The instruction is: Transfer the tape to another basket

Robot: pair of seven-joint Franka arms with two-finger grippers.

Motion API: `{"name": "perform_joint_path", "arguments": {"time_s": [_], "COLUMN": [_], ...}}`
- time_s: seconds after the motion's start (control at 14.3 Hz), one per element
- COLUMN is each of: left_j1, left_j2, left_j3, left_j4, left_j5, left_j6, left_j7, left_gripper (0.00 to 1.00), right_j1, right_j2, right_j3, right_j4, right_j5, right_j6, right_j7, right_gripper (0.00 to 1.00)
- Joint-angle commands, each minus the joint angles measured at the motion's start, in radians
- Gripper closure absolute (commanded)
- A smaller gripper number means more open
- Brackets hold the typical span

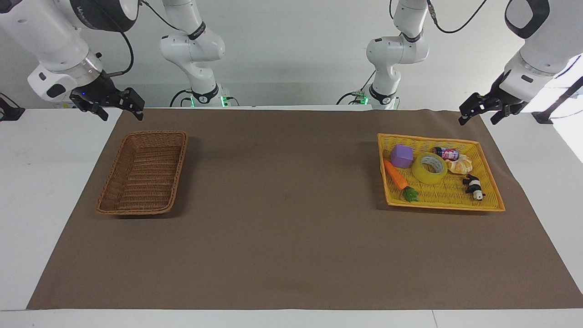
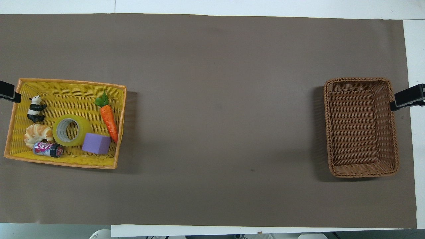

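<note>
The tape [image 1: 421, 173] [image 2: 83, 127], a yellow roll with a white core, lies flat in the yellow tray [image 1: 446, 193] [image 2: 66, 96] at the left arm's end of the table. It sits between a purple cube and a croissant. The brown wicker basket [image 1: 143, 175] [image 2: 360, 127] stands empty at the right arm's end. My left gripper [image 1: 477, 122] hangs open at the mat's side edge by the tray, holding nothing. My right gripper [image 1: 123, 117] hangs open at the mat's side edge by the basket, also with nothing in it. In the overhead view only one finger [image 2: 8, 93] [image 2: 408, 98] of each shows.
The tray also holds a purple cube [image 1: 401, 156] [image 2: 96, 143], a carrot [image 1: 395, 175] [image 2: 109, 121], a panda figure [image 1: 473, 187] [image 2: 36, 109], a croissant [image 1: 461, 165] [image 2: 37, 134] and a small can [image 1: 445, 153] [image 2: 48, 150]. A brown mat [image 1: 282, 205] covers the table between tray and basket.
</note>
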Motion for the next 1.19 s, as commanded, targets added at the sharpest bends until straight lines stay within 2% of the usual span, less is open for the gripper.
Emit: {"name": "perform_joint_path", "arguments": {"time_s": [0.0, 0.35, 0.49, 0.7, 0.77, 0.98, 1.12], "left_j1": [-0.009, -0.003, 0.005, 0.036, 0.037, 0.086, 0.14], "left_j2": [-0.009, -0.009, -0.029, -0.179, -0.192, -0.158, -0.141], "left_j3": [0.005, 0.007, 0.008, 0.007, 0.007, 0.007, 0.005], "left_j4": [-0.012, -0.012, -0.06, -0.454, -0.539, -0.648, -0.732], "left_j5": [0.013, 0.013, 0.013, 0.013, 0.013, 0.013, 0.013], "left_j6": [0.013, 0.009, 0.07, 0.457, 0.536, 0.63, 0.746], "left_j7": [-0.007, -0.013, -0.007, -0.004, -0.004, 0.027, 0.126], "left_gripper": [0.0, 0.0, 0.0, 0.0, 0.0, 0.02, 0.02], "right_j1": [-0.003, -0.003, -0.003, -0.003, -0.003, -0.003, -0.003], "right_j2": [-0.015, -0.015, -0.015, -0.015, -0.015, -0.015, -0.015], "right_j3": [0.004, 0.004, 0.004, 0.004, 0.004, 0.004, 0.004], "right_j4": [-0.014, -0.014, -0.014, -0.014, -0.014, -0.014, -0.014], "right_j5": [0.0, 0.0, 0.0, 0.0, 0.0, 0.0, 0.0], "right_j6": [-0.008, -0.008, -0.008, -0.008, -0.008, -0.008, -0.008], "right_j7": [-0.001, -0.001, -0.001, -0.001, -0.001, -0.001, -0.001], "right_gripper": [0.0, 0.0, 0.0, 0.0, 0.0, 0.0, 0.0]}}
